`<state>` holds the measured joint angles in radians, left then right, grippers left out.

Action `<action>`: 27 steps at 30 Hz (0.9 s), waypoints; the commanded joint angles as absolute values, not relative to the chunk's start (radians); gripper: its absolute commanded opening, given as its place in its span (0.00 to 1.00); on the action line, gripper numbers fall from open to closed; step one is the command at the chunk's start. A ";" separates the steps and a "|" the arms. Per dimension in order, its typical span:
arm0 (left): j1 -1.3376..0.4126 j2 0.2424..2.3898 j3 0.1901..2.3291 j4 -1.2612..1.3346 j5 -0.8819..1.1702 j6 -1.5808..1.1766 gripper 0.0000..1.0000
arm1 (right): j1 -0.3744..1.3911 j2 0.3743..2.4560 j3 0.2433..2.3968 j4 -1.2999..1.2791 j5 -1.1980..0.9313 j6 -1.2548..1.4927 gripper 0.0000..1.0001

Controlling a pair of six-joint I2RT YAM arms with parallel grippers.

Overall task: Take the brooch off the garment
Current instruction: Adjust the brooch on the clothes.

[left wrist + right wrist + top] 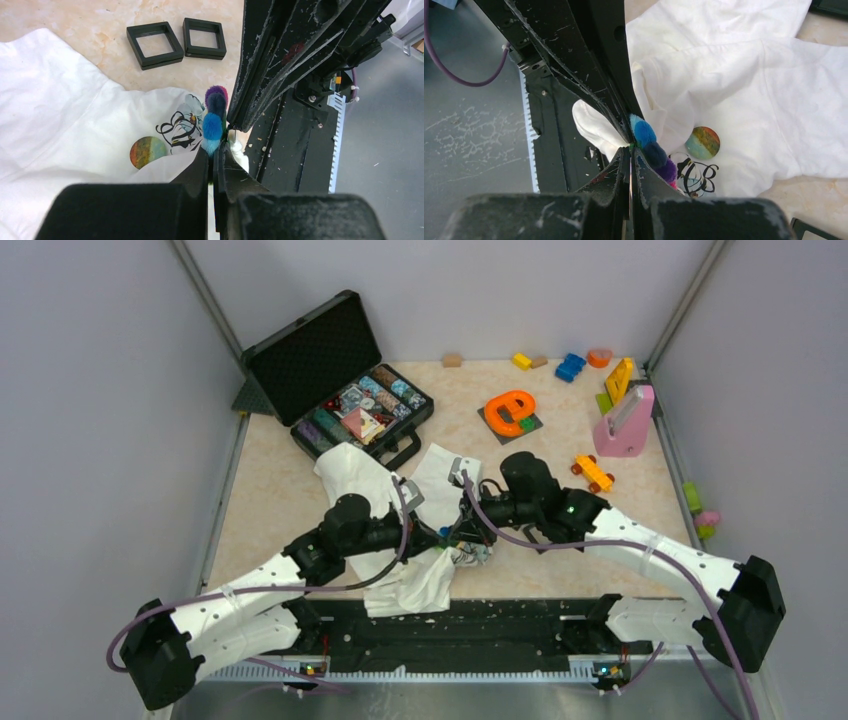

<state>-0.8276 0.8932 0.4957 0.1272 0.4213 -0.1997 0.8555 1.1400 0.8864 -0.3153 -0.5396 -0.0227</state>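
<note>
You had soft, even light from overhead in all three views, bright but without hard shadows; the arms threw only faint, blurred shade on the table. The garment came out nearly blown white, its folds hard to read from above. In the wrist views the near black housings of your left gripper and right gripper were soft and out of focus, while the brooch stayed fairly sharp. The grey walls showed no glare

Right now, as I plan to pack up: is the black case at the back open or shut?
Open. The case has its lid raised, and the colourful items inside show.
</note>
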 commanded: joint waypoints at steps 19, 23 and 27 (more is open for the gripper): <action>-0.709 0.775 0.372 0.328 0.536 -0.361 0.89 | 0.802 1.099 0.931 -0.325 -0.687 -0.033 0.00; -0.696 0.784 0.327 0.443 0.620 -0.381 0.92 | 0.766 1.079 0.918 -0.293 -0.776 -0.012 0.00; -0.697 0.803 0.330 0.499 0.713 -0.353 0.92 | 0.766 1.099 0.938 -0.317 -0.790 -0.016 0.00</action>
